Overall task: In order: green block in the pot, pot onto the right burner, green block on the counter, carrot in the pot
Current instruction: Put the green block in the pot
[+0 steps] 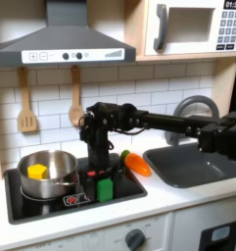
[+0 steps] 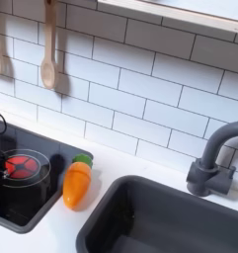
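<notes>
jaws: the gripper (image 1: 103, 173) points straight down over the front right part of the cooktop in the first exterior view; the jaws stand low around the green block, but whether they are clenched on it or released cannot be told at this size.
green block: the green block (image 1: 105, 187) stands upright on the cooktop, between the jaws, near the cooktop's front edge.
cooktop: the glossy black cooktop (image 1: 51, 204) lies sunk in the counter; in the first exterior view a red-ringed patch (image 1: 76, 199) shows just left of the block.
right burner: in the second exterior view the right burner (image 2: 22, 166) shows as red concentric rings at the picture's left edge, bare.
pot: the pot (image 1: 53, 173) sits on the left half of the cooktop in the first exterior view, upright and well apart from the block.
pot contents: a yellow chunk (image 1: 36, 172) lies inside, against the left wall.
carrot: the carrot (image 2: 77, 184) lies on the counter (image 2: 61, 232) between cooktop and sink, green stub toward the tiled wall.
sink: the dark grey sink (image 2: 170, 222) sits just right of the carrot, with a grey faucet (image 2: 214, 158) behind it.
wall: wooden utensils (image 2: 49, 49) hang on the white tiles.
</notes>
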You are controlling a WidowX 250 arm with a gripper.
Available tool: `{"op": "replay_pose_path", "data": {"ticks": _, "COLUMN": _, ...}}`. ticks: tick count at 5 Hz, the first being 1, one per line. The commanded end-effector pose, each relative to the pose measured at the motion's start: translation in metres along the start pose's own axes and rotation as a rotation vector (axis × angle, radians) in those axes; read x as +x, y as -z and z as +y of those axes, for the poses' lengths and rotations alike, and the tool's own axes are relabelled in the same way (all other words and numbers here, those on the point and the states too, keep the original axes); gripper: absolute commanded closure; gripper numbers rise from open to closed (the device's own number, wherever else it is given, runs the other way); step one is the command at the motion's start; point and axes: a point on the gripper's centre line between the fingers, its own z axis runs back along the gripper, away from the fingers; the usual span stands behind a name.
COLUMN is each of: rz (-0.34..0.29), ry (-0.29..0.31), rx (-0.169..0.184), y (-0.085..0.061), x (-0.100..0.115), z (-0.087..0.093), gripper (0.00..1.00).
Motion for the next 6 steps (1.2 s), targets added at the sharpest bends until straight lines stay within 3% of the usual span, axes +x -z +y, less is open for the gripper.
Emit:
{"op": "replay_pose_path", "data": {"ticks": 1, "rz": -0.009, "ry": -0.010, "rx": 0.002, "y": -0.001, "x": 0.001, "z": 0.000, "gripper": 1.00}}
{"op": "replay_pose_path", "data": {"ticks": 4, "rz": -0.037, "ry": -0.003, "rx": -0.005, "y": -0.009, "x": -0.004, "z": -0.004, "gripper": 1.00}}
{"op": "replay_pose_path", "data": {"ticks": 6, "rz": -0.086, "ry": 0.001, "rx": -0.014, "y": -0.041, "x": -0.009, "z": -0.008, "gripper": 1.00}}
